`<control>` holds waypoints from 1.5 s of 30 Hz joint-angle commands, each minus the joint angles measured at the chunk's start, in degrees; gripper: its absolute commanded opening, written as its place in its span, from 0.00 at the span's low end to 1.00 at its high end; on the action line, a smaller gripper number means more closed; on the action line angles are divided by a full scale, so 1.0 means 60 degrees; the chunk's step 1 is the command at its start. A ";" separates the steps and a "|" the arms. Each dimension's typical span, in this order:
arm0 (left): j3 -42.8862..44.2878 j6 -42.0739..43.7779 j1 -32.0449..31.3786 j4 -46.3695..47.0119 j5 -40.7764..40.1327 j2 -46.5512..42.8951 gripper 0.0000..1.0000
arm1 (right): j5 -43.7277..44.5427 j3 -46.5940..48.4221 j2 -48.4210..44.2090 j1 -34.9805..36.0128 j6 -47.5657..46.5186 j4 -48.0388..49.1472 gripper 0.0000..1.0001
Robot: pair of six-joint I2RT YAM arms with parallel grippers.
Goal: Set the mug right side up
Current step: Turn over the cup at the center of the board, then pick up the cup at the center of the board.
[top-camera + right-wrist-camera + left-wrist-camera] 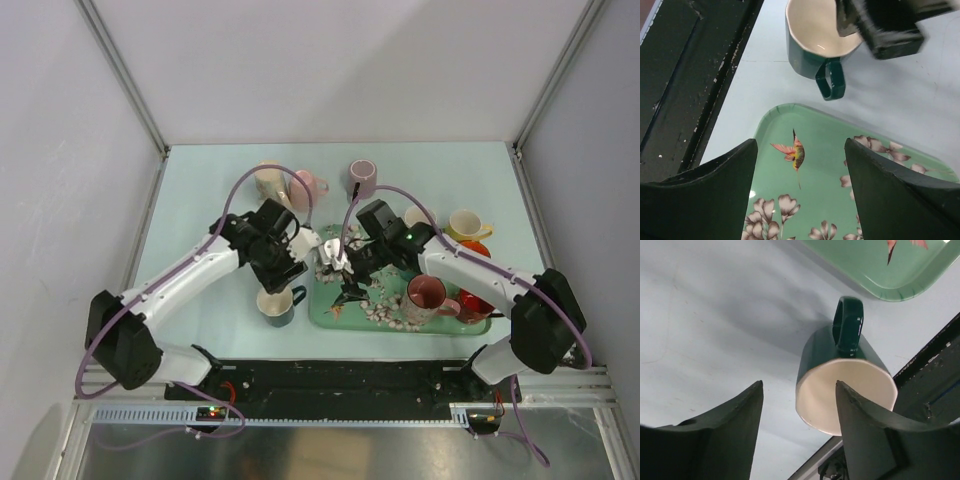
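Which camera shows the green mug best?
The left wrist camera: the green mug looks big, showing its handle, side and cream inside. The top camera shows it whole but tiny, beside the tray. The right wrist camera cuts off its rim, and the left hand hides part.

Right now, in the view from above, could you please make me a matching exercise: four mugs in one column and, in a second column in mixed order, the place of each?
Things:
1. dark green mug
2. purple mug
3. rose mug
4. yellow mug

Places:
a. on the floral tray
b. far part of the table, near the middle
c. on the table, just left of the tray, mouth up
d. at the tray's far right corner

Pairs: 1-c; 2-b; 3-a; 4-d
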 commanded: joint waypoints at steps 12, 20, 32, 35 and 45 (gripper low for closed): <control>0.2200 -0.1459 0.2548 -0.1109 -0.0465 -0.1129 0.84 | 0.0464 0.0300 0.1377 0.0864 0.0989 0.1870 0.79; 0.2286 -0.1755 0.3442 -0.1104 -0.0089 -0.1329 0.83 | 0.0996 0.1432 0.3115 0.1491 0.0739 0.1744 0.78; 0.2023 -0.1792 0.3589 -0.1116 0.0164 -0.1745 0.83 | 0.1975 0.1734 0.3837 0.1731 0.1268 0.2346 0.78; 0.2034 -0.1817 0.3610 -0.1112 0.0231 -0.1760 0.83 | 0.2065 0.1823 0.3909 0.1493 0.1311 0.2446 0.79; 0.2013 -0.1844 0.3682 -0.1120 0.0394 -0.1747 0.83 | 0.1743 0.2376 0.4149 0.1647 0.0818 0.2346 0.82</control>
